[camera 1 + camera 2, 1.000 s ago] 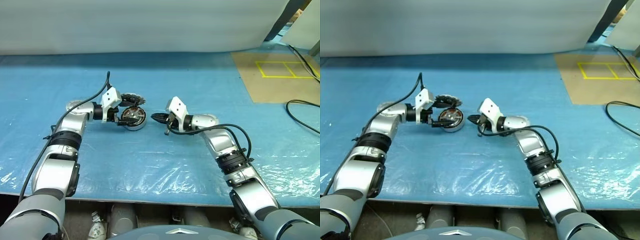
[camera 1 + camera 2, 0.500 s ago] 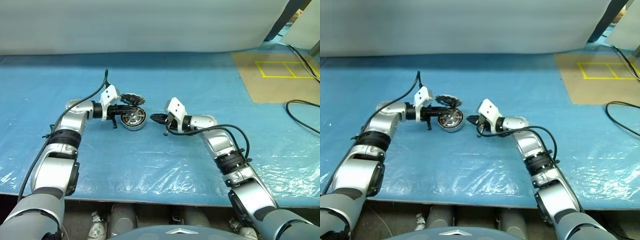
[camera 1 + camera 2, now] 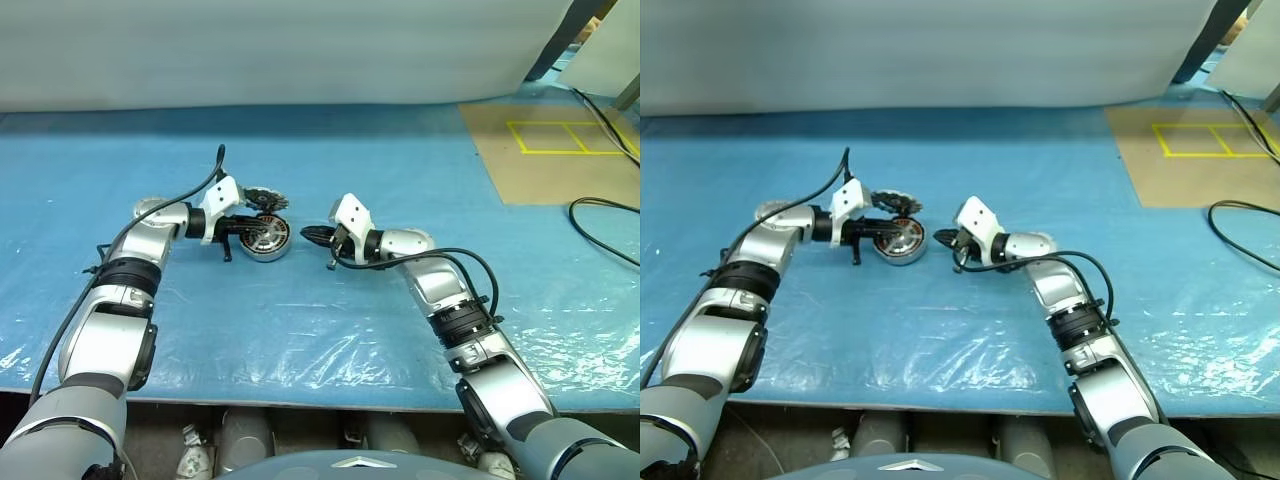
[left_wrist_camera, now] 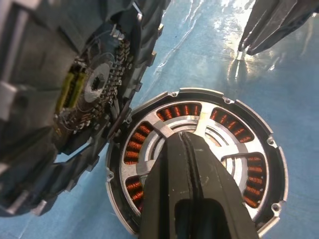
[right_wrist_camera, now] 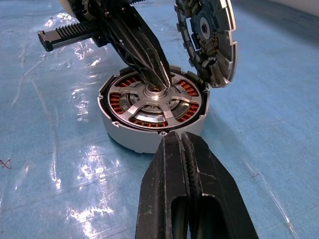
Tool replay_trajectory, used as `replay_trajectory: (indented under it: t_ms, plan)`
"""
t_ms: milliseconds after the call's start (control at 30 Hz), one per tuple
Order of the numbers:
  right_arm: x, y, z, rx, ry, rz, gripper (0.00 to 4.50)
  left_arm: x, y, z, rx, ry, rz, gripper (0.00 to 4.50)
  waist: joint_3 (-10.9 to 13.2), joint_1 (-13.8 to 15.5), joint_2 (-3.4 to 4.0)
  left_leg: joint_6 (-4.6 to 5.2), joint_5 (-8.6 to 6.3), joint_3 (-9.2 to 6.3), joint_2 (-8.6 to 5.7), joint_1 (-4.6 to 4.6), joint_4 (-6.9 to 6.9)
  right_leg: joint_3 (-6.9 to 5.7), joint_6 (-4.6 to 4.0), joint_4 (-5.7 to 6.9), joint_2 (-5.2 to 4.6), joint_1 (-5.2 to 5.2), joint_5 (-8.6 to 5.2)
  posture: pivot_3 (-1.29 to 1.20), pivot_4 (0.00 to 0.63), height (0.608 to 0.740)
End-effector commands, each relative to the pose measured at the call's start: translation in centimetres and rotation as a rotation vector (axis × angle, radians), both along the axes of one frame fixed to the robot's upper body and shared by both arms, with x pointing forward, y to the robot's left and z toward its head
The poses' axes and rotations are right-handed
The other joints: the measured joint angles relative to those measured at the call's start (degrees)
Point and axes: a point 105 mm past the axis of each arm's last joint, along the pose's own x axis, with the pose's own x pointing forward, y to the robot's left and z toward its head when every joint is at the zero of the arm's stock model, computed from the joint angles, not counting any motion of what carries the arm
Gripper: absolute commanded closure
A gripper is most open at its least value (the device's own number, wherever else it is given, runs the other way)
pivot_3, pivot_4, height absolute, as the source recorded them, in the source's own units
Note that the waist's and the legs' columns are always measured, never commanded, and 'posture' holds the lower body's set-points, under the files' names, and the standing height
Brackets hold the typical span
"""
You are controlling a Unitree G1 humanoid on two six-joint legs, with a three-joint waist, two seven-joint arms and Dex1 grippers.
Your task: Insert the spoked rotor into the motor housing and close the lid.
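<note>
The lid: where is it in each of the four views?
Left eye view: lid stands tilted just behind the motor housing.
Right eye view: same place.
Left wrist view: dark toothed disc, leaning at housing's rim.
Right wrist view: upright at housing's far edge.
Shared landmark: the motor housing's copper windings.

Blue plastic sheet [image 3: 330,320] over table; white backdrop [image 3: 280,50]; black cable [image 3: 600,215].

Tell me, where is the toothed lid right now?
The lid stands tilted on edge against the far rim of the motor housing, just ahead of the left gripper.
</note>
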Motion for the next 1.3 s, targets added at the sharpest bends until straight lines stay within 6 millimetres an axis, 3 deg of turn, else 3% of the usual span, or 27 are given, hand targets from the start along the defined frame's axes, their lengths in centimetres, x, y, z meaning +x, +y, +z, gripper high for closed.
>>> replay_trajectory:
  t_ms: [33, 233, 400, 600, 700, 1000, 1133, 1300]
  plan:
    - [0.2, 0.4, 1.5, 0.023, -0.056, 0.013, 4.50, -0.2, 1.2, 3.0, -0.099, -0.051, -0.006, 4.48, 0.00, 0.01, 0.00, 0.00, 0.00, 0.00, 0.00, -0.01, 0.00, 0.00, 0.00, -0.01, 0.00, -0.01, 0.00, 0.00, 0.150, 0.740]
    - [0.3, 0.5, 1.4, 0.021, -0.058, 0.015, 4.50, 0.2, 4.3, 4.8, -0.080, -0.084, 0.085, 4.48, 0.01, 0.03, 0.01, 0.00, 0.00, 0.00, 0.01, -0.03, -0.03, -0.02, -0.01, -0.03, 0.00, -0.02, 0.00, 0.00, 0.150, 0.740]
    - [0.4, 0.5, 1.4, 0.018, -0.063, 0.016, 4.50, 1.1, 6.9, 4.8, 0.042, -0.103, 0.196, 4.48, 0.02, 0.03, 0.02, 0.00, 0.00, 0.00, 0.01, -0.03, -0.02, -0.02, 0.00, -0.03, 0.00, -0.02, 0.00, 0.00, 0.150, 0.740]
    - [0.5, 0.5, 1.7, 0.020, -0.072, 0.016, 4.50, 2.6, 8.1, 4.6, 0.160, -0.136, 0.301, 4.48, 0.02, 0.04, 0.00, -0.01, 0.00, -0.01, -0.01, -0.06, -0.04, -0.02, 0.00, -0.06, 0.00, -0.02, 0.00, 0.00, 0.150, 0.740]
    - [0.6, 0.5, 1.9, 0.022, -0.076, 0.016, 4.50, 3.4, 7.1, 4.5, 0.167, -0.156, 0.306, 4.48, 0.03, 0.13, 0.00, -0.01, 0.00, -0.02, -0.01, -0.08, -0.04, -0.02, 0.01, -0.07, 0.00, -0.02, 0.00, 0.00, 0.150, 0.740]
    - [0.5, 0.2, 1.9, 0.019, -0.080, 0.006, 4.50, 5.5, 1.5, 7.4, -0.063, -0.251, 0.281, 4.48, 0.09, 0.32, -0.12, 0.00, 0.00, -0.13, -0.04, -0.37, 0.06, -0.03, 0.02, -0.04, 0.01, -0.02, 0.01, 0.00, 0.150, 0.740]
    - [0.4, 0.0, 1.7, 0.016, -0.078, -0.001, 4.50, 5.3, 0.1, 8.0, -0.102, -0.246, 0.225, 4.48, 0.10, 0.27, -0.12, -0.01, 0.00, -0.13, -0.04, -0.39, 0.03, -0.04, 0.02, -0.06, 0.02, -0.02, 0.01, 0.00, 0.150, 0.740]
    - [0.3, -0.3, 1.5, 0.012, -0.071, -0.009, 4.50, 3.6, -1.5, 9.0, -0.199, -0.179, 0.022, 4.48, 0.10, 0.51, -0.13, 0.00, 0.00, -0.13, -0.05, -0.39, 0.04, -0.04, 0.02, -0.06, 0.01, -0.02, 0.01, 0.00, 0.150, 0.740]
